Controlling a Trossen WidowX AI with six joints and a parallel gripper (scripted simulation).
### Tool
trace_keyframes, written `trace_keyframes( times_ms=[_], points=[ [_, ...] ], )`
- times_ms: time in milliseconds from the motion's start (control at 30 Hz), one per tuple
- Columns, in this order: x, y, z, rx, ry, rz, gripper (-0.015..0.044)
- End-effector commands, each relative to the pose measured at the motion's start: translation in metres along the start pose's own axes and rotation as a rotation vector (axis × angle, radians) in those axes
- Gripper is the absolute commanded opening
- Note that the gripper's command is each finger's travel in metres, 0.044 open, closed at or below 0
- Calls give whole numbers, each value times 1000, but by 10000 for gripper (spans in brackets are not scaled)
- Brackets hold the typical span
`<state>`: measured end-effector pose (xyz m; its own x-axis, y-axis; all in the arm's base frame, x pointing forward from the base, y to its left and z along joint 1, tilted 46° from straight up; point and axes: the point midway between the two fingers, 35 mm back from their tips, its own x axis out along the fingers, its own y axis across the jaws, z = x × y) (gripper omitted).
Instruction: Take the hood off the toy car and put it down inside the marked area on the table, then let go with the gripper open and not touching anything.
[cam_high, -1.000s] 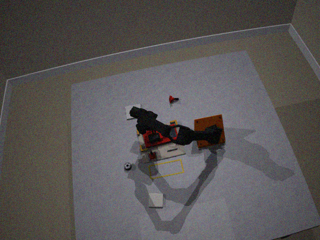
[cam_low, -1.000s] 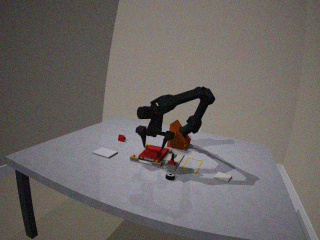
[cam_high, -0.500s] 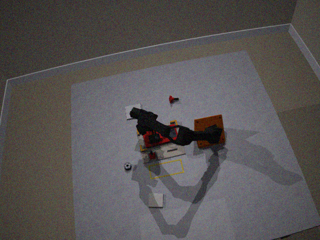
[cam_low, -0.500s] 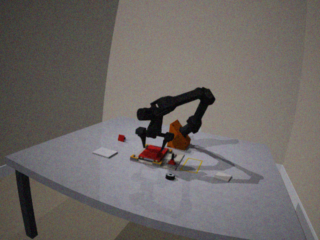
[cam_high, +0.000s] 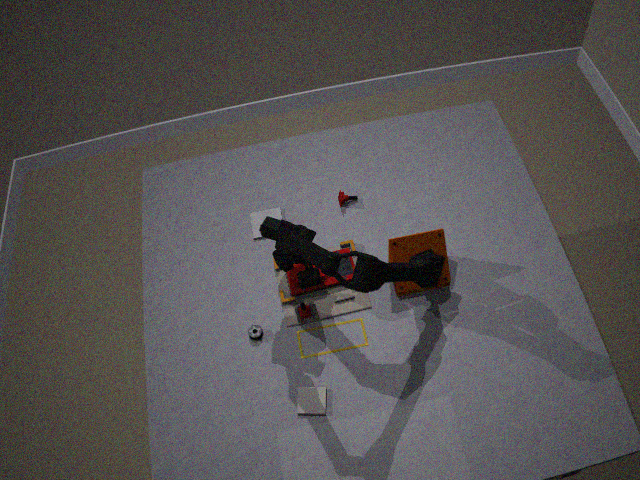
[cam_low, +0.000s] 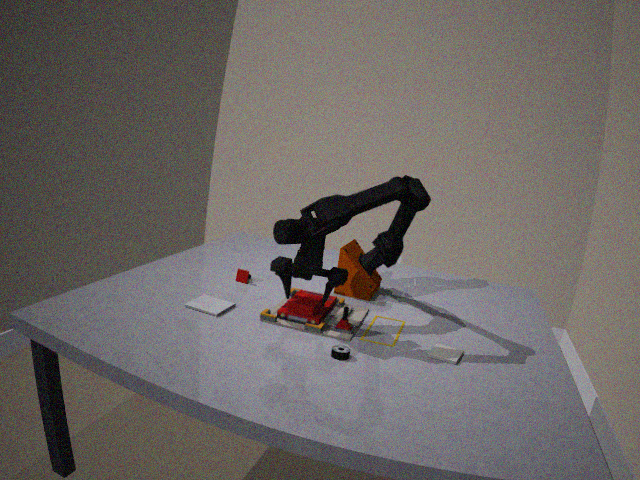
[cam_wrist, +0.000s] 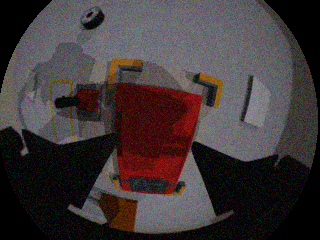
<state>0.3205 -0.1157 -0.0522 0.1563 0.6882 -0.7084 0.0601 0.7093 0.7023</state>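
Since the black two-fingered gripper (cam_high: 306, 263) (cam_low: 306, 299) (cam_wrist: 155, 142) stands almost fully open with nothing in its grasp, the step in hand looks to be settling it around the hood, which I take to be the red, slab-like panel (cam_high: 330, 281) (cam_low: 310, 305) (cam_wrist: 155, 112). That panel lies on the red toy car (cam_high: 296, 289) (cam_low: 294, 316) (cam_wrist: 175, 180), amid the yellow, L-shaped corner brackets (cam_high: 285, 297) (cam_low: 314, 326) (cam_wrist: 215, 82); its exact edges are too dim to tell.

Seen from the wrist, the fingers show at roughly eight and four o'clock of the panel. Good work here means coming straight down, both pads equally spaced from its sides, and stopping high enough to take the hood alone. I would close gently, check that both sides bear evenly, then lift plumb so that it cannot tip or drag the car along.

Toward nine o'clock in that view sits a small red block with a black stem (cam_high: 303, 311) (cam_low: 344, 322) (cam_wrist: 88, 100); the finger on that side should keep off it. Beyond it lies the yellow rectangular outline (cam_high: 332, 322) (cam_low: 398, 332) (cam_wrist: 52, 105), so the carry needs height over the stem before a level release inside.
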Motion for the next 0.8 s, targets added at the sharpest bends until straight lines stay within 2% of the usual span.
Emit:
trace_keyframes(
  times_ms=[0,267,400,700,767],
  points=[
    [2,0,0,6,-2,3,440],
    [6,0,0,6,-2,3,440],
    [4,0,0,0,0,0,335],
    [4,0,0,0,0,0,275],
    [4,0,0,0,0,0,222]
  ],
)
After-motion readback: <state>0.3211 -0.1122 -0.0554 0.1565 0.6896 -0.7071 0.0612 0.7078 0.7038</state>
